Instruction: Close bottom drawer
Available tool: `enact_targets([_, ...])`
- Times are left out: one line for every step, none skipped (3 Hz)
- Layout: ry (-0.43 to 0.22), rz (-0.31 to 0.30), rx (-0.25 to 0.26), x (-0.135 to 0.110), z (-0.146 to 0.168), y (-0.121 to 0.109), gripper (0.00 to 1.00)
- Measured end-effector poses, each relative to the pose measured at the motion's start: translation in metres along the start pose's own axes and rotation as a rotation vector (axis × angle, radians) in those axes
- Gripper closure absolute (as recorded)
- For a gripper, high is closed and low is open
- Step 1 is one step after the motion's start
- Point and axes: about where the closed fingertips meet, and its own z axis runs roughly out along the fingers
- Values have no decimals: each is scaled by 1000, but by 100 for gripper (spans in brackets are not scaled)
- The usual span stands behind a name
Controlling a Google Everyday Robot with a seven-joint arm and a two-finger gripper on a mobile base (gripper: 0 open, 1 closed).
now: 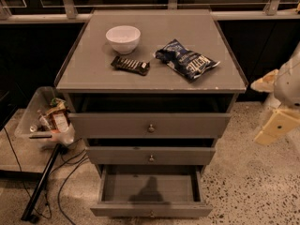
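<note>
Bottom drawer [151,191] stands pulled out below the bench's [84,71] front edge (grey board showing). Your hand [274,121] hangs off the bench's right edge; its fingers are apart.

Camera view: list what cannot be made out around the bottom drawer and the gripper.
- Gripper, right of the cabinet at the right edge: arm runs out of frame.
- Top drawer: inside hidden in shadow under the cabinet top.
</note>
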Motion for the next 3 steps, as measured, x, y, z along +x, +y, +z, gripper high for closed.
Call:
enact_targets([-57,27,15,13,27,13,42])
enact_targets([-129,65,59,15,56,24,65])
enact_targets([-142,72,108,13,57,14,88])
